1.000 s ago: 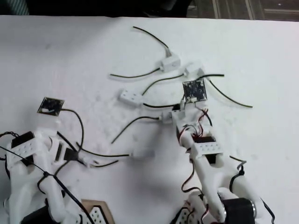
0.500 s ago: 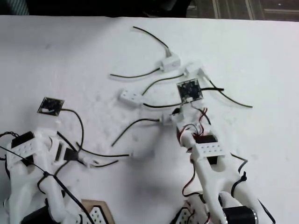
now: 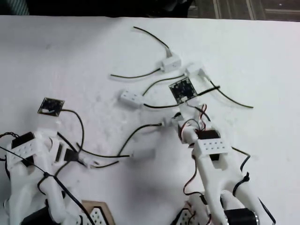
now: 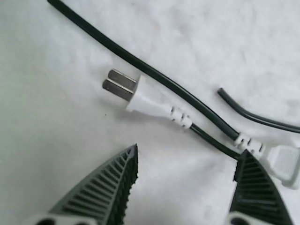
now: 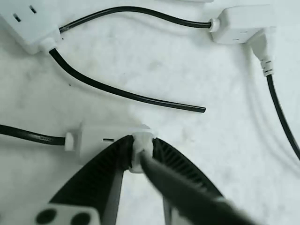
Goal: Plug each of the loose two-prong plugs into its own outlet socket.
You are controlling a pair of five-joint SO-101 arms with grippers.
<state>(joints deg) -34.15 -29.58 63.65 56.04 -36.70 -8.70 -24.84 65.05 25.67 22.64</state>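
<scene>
Now farther out, right jaws gripping plug, cable shifted.

On the table, the near socket has a plug at its end. A second socket lies behind-left of it. A third socket lies farther behind. A loose plug lies well left.

Two arms, five outlet sockets, two loose plugs.

Left gripper agape, right gripper clamped.
</scene>
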